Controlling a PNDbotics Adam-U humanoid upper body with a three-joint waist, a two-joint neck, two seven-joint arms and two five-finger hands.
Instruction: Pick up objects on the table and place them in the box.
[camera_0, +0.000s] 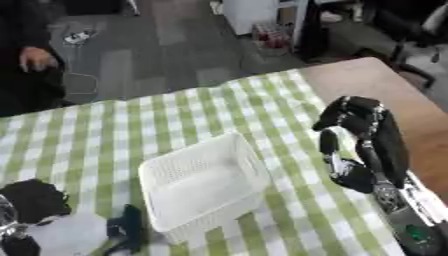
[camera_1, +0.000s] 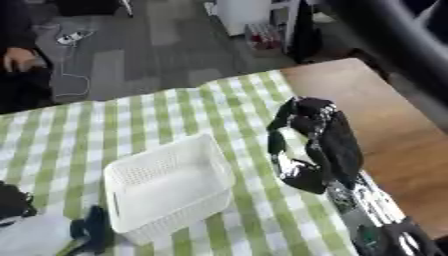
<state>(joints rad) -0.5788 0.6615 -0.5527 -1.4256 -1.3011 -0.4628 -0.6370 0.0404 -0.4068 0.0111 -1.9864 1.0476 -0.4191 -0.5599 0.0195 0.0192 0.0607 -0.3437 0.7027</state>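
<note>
White perforated plastic box (camera_0: 203, 184) near the checked tablecloth's (camera_0: 131, 130) front edge, empty. Right hand (camera_0: 360, 131) above the right side, fingers curled, holding nothing visible, probably waiting. Left hand (camera_0: 35, 201) at front-left corner, fingers unclear.

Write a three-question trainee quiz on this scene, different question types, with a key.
1. True or false: the white basket already holds an object.
2. Multiple choice: the right hand is (A) inside the basket, (B) to the right of the basket over the green checked cloth, (C) over the bare wooden tabletop beyond the cloth.
3. Fill in: the left hand shows near the lower ____ corner of the view.

Key: 1 false, its visible interior looks empty; 2 B; 3 left.
</note>
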